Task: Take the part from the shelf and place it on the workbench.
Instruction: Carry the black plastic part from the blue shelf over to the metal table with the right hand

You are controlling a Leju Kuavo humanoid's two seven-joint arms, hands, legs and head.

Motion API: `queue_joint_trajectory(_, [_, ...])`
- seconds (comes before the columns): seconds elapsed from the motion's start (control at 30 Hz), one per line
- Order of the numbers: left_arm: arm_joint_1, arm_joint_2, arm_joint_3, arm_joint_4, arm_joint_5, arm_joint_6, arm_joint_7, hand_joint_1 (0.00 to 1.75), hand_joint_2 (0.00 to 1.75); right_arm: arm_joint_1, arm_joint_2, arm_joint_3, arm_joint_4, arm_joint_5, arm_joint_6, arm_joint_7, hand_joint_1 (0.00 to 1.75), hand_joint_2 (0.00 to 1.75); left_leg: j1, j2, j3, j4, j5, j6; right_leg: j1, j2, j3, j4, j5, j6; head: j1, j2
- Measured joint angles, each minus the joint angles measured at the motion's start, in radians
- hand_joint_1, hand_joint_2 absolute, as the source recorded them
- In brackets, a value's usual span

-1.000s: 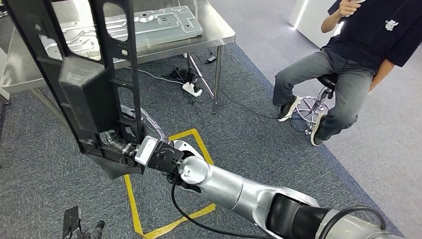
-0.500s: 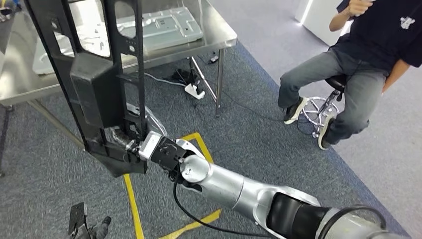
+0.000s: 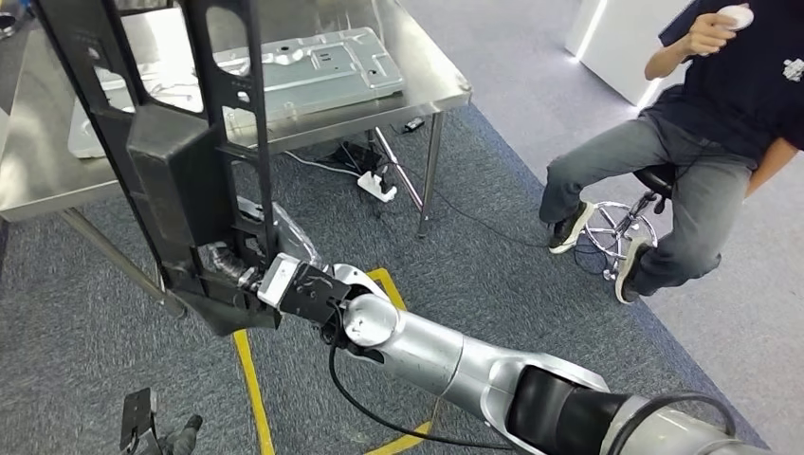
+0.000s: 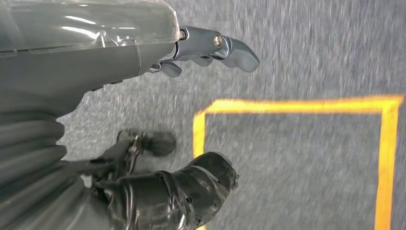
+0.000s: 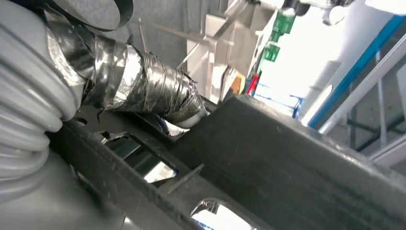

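Your right hand (image 3: 232,270) grasps the tall black plastic frame part (image 3: 171,152) at its lower end, holding it upright above the grey carpet (image 3: 493,256).
Beyond it, a silver pressed-metal panel (image 3: 322,62) lies near the right edge of the steel workbench (image 3: 417,90). Your left hand (image 4: 210,45) hangs released, fingers apart, over yellow floor tape (image 4: 297,105); a seated person (image 3: 702,142) is right.

part (image 3: 171,161) held before workbench (image 3: 431,81), metal panel (image 3: 322,59) on it, person (image 3: 702,142) seated right
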Motion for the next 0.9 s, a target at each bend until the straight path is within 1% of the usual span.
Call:
queue_joint_trajectory(0.03, [0.000,0.000,0.000,0.000,0.000,-0.001,0.001,0.00,1.75,0.002,0.000,0.000,0.001,0.005,-0.005,0.003,1.75,1.75,-0.001,-0.001,0.008,0.000,-0.009,0.003,0.000,0.000,-0.042,0.054,-0.023,0.002,0.000,0.000])
queue_joint_trajectory(0.07, [0.001,0.000,0.000,0.000,0.000,-0.003,0.001,0.00,1.75,0.005,-0.001,0.000,0.001,0.010,-0.010,0.006,1.75,1.75,-0.001,-0.002,0.020,0.001,-0.021,0.003,0.000,0.000,-0.082,0.092,-0.058,0.004,0.000,0.000])
queue_joint_trajectory(0.1, [0.002,0.000,0.000,0.000,0.000,-0.004,0.002,0.00,1.75,0.007,-0.002,0.000,0.002,0.013,-0.012,0.008,1.75,1.75,-0.001,-0.004,0.032,0.003,-0.033,0.003,-0.001,0.000,-0.106,0.099,-0.086,0.004,0.000,0.000])
queue_joint_trajectory(0.13, [0.002,0.000,0.000,0.000,0.000,-0.004,0.002,0.00,1.75,0.008,-0.002,0.000,0.002,0.015,-0.013,0.009,1.75,1.75,-0.001,-0.006,0.046,0.007,-0.047,0.002,-0.001,0.000,-0.116,0.078,-0.095,0.004,0.000,0.000])
queue_joint_trajectory(0.17, [0.002,0.000,0.000,0.000,0.000,-0.004,0.002,0.00,1.75,0.008,-0.003,0.000,0.003,0.017,-0.013,0.010,1.75,1.75,-0.001,-0.008,0.063,0.011,-0.063,0.001,-0.002,0.000,-0.116,0.034,-0.080,0.005,0.001,0.000])
queue_joint_trajectory(0.2, [0.002,0.000,0.000,0.000,0.000,-0.004,0.002,0.00,1.75,0.008,-0.003,0.000,0.003,0.019,-0.014,0.010,1.75,1.75,-0.001,-0.009,0.078,0.016,-0.079,-0.001,-0.003,0.000,-0.103,-0.029,-0.032,0.005,0.001,0.000])
queue_joint_trajectory(0.23, [0.002,0.000,0.000,0.000,0.000,-0.004,0.003,0.00,1.75,0.008,-0.003,0.000,0.003,0.021,-0.015,0.010,1.75,1.75,-0.002,-0.010,0.091,0.022,-0.095,-0.004,-0.004,-0.001,-0.088,-0.089,0.038,0.003,0.001,0.000])
queue_joint_trajectory(0.27, [0.002,0.000,0.000,0.001,0.000,-0.004,0.003,0.00,1.75,0.008,-0.004,0.000,0.004,0.021,-0.016,0.011,1.75,1.75,-0.002,-0.010,0.100,0.026,-0.109,-0.008,-0.002,-0.001,-0.079,-0.134,0.091,0.001,-0.001,0.000])
queue_joint_trajectory(0.3, [0.000,0.000,0.000,0.001,0.000,-0.004,0.005,0.00,1.75,0.007,-0.004,0.000,0.004,0.022,-0.018,0.012,1.75,1.75,-0.003,-0.011,0.103,0.029,-0.119,-0.013,-0.001,0.000,-0.073,-0.158,0.127,-0.005,-0.002,0.000])
queue_joint_trajectory(0.33, [-0.002,0.000,0.000,0.001,0.000,-0.005,0.006,0.00,1.75,0.007,-0.005,0.000,0.004,0.022,-0.020,0.013,1.75,1.75,-0.003,-0.012,0.104,0.030,-0.125,-0.019,0.002,0.001,-0.072,-0.165,0.144,-0.013,-0.003,0.000])
queue_joint_trajectory(0.37, [-0.003,0.000,-0.001,0.002,0.001,-0.006,0.008,0.00,1.75,0.006,-0.005,0.000,0.004,0.022,-0.022,0.015,1.75,1.75,-0.003,-0.012,0.106,0.031,-0.127,-0.024,0.004,0.001,-0.070,-0.166,0.134,-0.022,-0.004,0.000])
queue_joint_trajectory(0.4, [-0.005,0.001,-0.001,0.002,0.000,-0.008,0.010,0.00,1.75,0.005,-0.005,0.000,0.004,0.022,-0.024,0.017,1.75,1.75,-0.003,-0.012,0.103,0.034,-0.128,-0.029,0.004,0.002,-0.064,-0.167,0.132,-0.031,-0.003,0.000])
queue_joint_trajectory(0.43, [-0.007,0.001,-0.002,0.002,0.000,-0.010,0.010,0.00,1.75,0.005,-0.005,0.000,0.003,0.022,-0.026,0.018,1.75,1.75,-0.002,-0.010,0.100,0.049,-0.126,-0.033,0.003,0.002,-0.056,-0.169,0.128,-0.037,-0.003,0.000])
queue_joint_trajectory(0.47, [-0.008,0.001,-0.003,0.002,-0.001,-0.012,0.011,0.00,1.75,0.004,-0.005,0.000,0.003,0.022,-0.027,0.020,1.75,1.75,-0.001,-0.009,0.090,0.072,-0.123,-0.036,0.002,0.001,-0.046,-0.171,0.122,-0.043,-0.003,0.000])
queue_joint_trajectory(0.5, [-0.010,0.002,-0.004,0.002,-0.001,-0.013,0.012,0.00,1.75,0.004,-0.005,0.000,0.002,0.022,-0.028,0.021,1.75,1.75,0.000,-0.007,0.066,0.114,-0.123,-0.039,0.000,0.001,-0.035,-0.172,0.116,-0.047,-0.003,0.000])
queue_joint_trajectory(0.53, [-0.010,0.002,-0.006,0.002,-0.001,-0.014,0.012,0.00,1.75,0.004,-0.005,0.000,0.002,0.022,-0.029,0.022,1.75,1.75,0.002,-0.005,0.029,0.170,-0.131,-0.044,0.001,0.001,-0.025,-0.173,0.108,-0.050,-0.003,0.000])
queue_joint_trajectory(0.57, [-0.009,0.002,-0.008,0.002,0.000,-0.015,0.012,0.00,1.75,0.004,-0.005,0.000,0.003,0.022,-0.029,0.023,1.75,1.75,0.003,-0.003,-0.014,0.225,-0.151,-0.048,0.002,0.001,-0.015,-0.173,0.098,-0.052,-0.003,0.000])
queue_joint_trajectory(0.6, [-0.005,0.002,-0.009,0.002,-0.003,-0.017,0.013,0.00,1.75,0.005,-0.005,0.000,0.003,0.025,-0.033,0.024,1.75,1.75,0.004,-0.002,-0.058,0.275,-0.179,-0.050,0.003,0.001,-0.002,-0.173,0.087,-0.054,-0.003,0.000])
queue_joint_trajectory(0.63, [0.008,0.003,-0.012,0.003,-0.011,-0.021,0.006,0.00,1.75,0.007,-0.006,0.000,0.003,0.032,-0.047,0.026,1.75,1.75,0.004,-0.001,-0.091,0.298,-0.205,-0.051,0.006,0.003,0.012,-0.173,0.075,-0.055,-0.003,0.000])
queue_joint_trajectory(0.67, [0.035,0.005,-0.017,0.003,-0.026,-0.025,-0.017,0.00,1.75,0.012,-0.009,0.000,0.000,0.044,-0.070,0.031,1.75,1.75,0.003,-0.001,-0.107,0.291,-0.216,-0.049,0.008,0.006,0.029,-0.173,0.062,-0.055,-0.003,0.000])
queue_joint_trajectory(0.7, [0.077,0.006,-0.025,0.003,-0.047,-0.025,-0.067,0.00,1.75,0.020,-0.017,-0.001,-0.010,0.058,-0.102,0.039,1.75,1.75,0.001,-0.001,-0.104,0.253,-0.201,-0.043,0.009,0.009,0.048,-0.173,0.048,-0.055,-0.003,0.000])
queue_joint_trajectory(0.73, [0.126,0.008,-0.036,0.003,-0.066,-0.021,-0.133,0.00,1.75,0.031,-0.028,-0.002,-0.023,0.070,-0.134,0.049,1.75,1.75,-0.004,-0.001,-0.087,0.193,-0.160,-0.035,0.010,0.012,0.069,-0.173,0.033,-0.055,-0.003,0.000])
queue_joint_trajectory(0.77, [0.177,0.010,-0.046,0.004,-0.079,-0.015,-0.199,0.00,1.75,0.041,-0.042,-0.004,-0.038,0.076,-0.157,0.058,1.75,1.75,-0.011,0.000,-0.065,0.127,-0.097,-0.024,0.010,0.016,0.087,-0.174,0.019,-0.054,-0.003,0.000])
queue_joint_trajectory(0.8, [0.223,0.012,-0.054,0.006,-0.085,-0.009,-0.251,0.00,1.75,0.051,-0.055,-0.007,-0.052,0.080,-0.169,0.066,1.75,1.75,-0.019,0.001,-0.048,0.077,-0.044,-0.015,0.009,0.021,0.102,-0.175,0.006,-0.052,-0.003,0.000])
queue_joint_trajectory(0.83, [0.264,0.014,-0.058,0.008,-0.086,-0.006,-0.276,0.00,1.75,0.057,-0.067,-0.010,-0.063,0.081,-0.173,0.072,1.75,1.75,-0.027,0.002,-0.036,0.043,-0.006,-0.006,0.006,0.026,0.111,-0.178,-0.003,-0.047,-0.003,0.000])
queue_joint_trajectory(0.87, [0.297,0.016,-0.060,0.011,-0.085,-0.006,-0.282,0.00,1.75,0.062,-0.075,-0.012,-0.074,0.082,-0.173,0.076,1.75,1.75,-0.032,0.003,-0.029,0.026,0.013,0.001,0.005,0.030,0.116,-0.179,-0.007,-0.042,-0.004,0.000])
queue_joint_trajectory(0.9, [0.320,0.017,-0.061,0.013,-0.084,-0.007,-0.280,0.00,1.75,0.068,-0.082,-0.013,-0.085,0.085,-0.172,0.079,1.75,1.75,-0.035,0.003,-0.026,0.020,0.009,0.006,0.004,0.032,0.121,-0.180,-0.008,-0.036,-0.004,0.000])
